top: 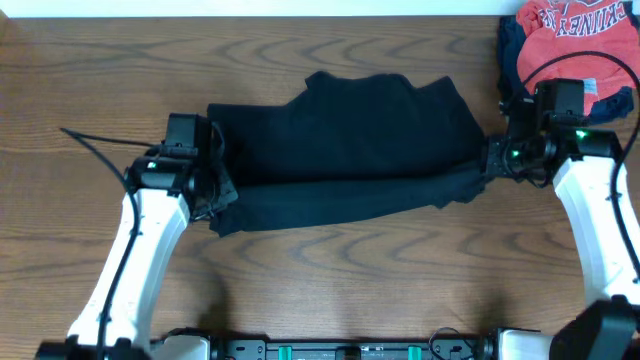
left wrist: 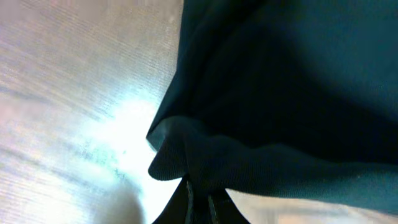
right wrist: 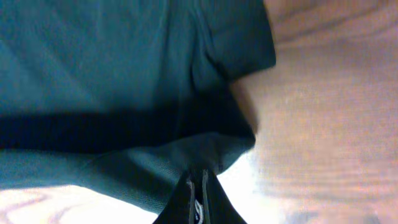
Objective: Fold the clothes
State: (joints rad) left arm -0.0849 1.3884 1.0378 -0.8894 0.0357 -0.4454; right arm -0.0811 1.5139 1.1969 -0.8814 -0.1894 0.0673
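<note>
The black shirt (top: 350, 140) lies spread sideways on the wooden table (top: 100, 60), its one end just short of the red shirt (top: 570, 40) that sits bunched on a navy garment (top: 512, 45). My right gripper (top: 492, 160) is at that end, between the two piles. Its wrist view shows the jaws pinched together on a gathered corner of black fabric. My left gripper (top: 215, 195) is at the shirt's other end, far from the red shirt, and is likewise clamped on a bunched corner.

I judge this to be the lengthwise fold: the edge farther from the red shirt is raised and starting to roll over.

To do it well, I'd move both arms together at the same height. I'd hold the span just taut enough that the middle doesn't sag. I'd lay the carried edge level with the edge nearer the red shirt before letting go. The right arm needs care, as it works close to the red shirt and could snag it.
</note>
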